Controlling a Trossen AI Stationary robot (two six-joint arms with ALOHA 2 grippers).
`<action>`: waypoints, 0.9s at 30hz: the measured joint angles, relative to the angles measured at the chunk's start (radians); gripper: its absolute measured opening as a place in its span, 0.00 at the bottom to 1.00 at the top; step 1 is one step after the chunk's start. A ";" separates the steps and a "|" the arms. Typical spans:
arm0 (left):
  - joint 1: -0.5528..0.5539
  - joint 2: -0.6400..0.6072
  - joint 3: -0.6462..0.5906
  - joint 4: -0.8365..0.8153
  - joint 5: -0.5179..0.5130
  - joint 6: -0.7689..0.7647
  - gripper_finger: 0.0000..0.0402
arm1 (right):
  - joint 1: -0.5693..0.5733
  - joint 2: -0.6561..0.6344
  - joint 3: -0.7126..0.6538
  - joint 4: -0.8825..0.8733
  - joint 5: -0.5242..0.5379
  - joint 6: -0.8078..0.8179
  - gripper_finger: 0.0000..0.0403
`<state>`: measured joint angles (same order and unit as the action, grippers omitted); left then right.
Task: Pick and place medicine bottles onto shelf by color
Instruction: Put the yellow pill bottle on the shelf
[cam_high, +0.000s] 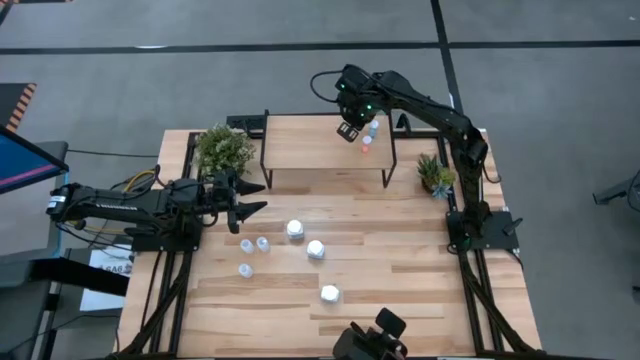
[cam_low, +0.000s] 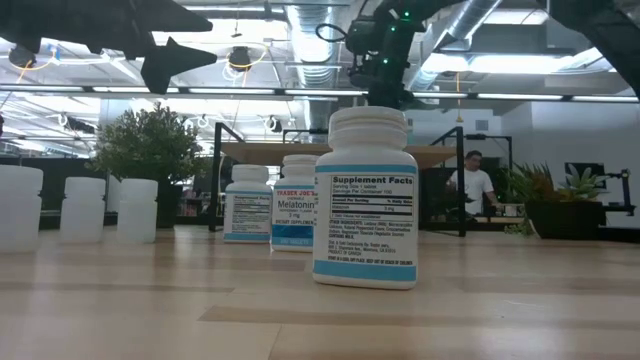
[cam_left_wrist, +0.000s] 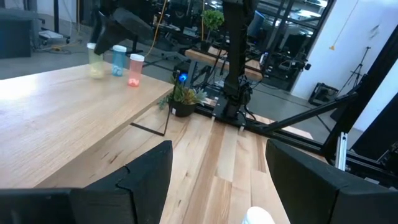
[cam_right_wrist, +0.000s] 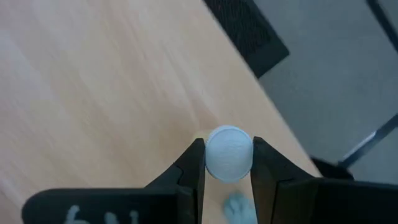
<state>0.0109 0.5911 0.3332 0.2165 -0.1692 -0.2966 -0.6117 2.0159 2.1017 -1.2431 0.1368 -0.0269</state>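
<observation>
Clearly, right end effector (cam_right_wrist: 228, 163) pinches a tiny white-capped bottle (cam_right_wrist: 228, 153).

shelf (cam_high: 300, 145) left part bare, tiny bottles (cam_high: 369, 137) crowd right end, plant (cam_high: 223, 150) at left

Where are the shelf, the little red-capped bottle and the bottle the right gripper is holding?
Shelf (cam_high: 310, 150): high view, bare board top.
Red-capped bottle (cam_left_wrist: 134, 70): left wrist view, its body.
Held bottle (cam_right_wrist: 228, 153): right wrist view, its white cap, between the right gripper (cam_right_wrist: 227, 163) fingers.
</observation>
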 joint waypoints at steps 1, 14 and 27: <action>0.000 0.000 0.000 0.000 0.000 0.000 0.61 | 0.000 0.000 0.000 -0.015 0.000 0.000 0.23; 0.000 0.000 0.000 0.000 0.000 -0.001 0.61 | 0.006 0.000 0.000 -0.030 0.023 0.011 0.23; 0.000 0.000 0.000 0.000 0.000 0.000 0.61 | 0.012 0.000 0.000 -0.034 0.023 0.027 0.37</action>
<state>0.0109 0.5911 0.3332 0.2165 -0.1688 -0.2966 -0.5999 2.0159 2.1021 -1.2775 0.1596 0.0002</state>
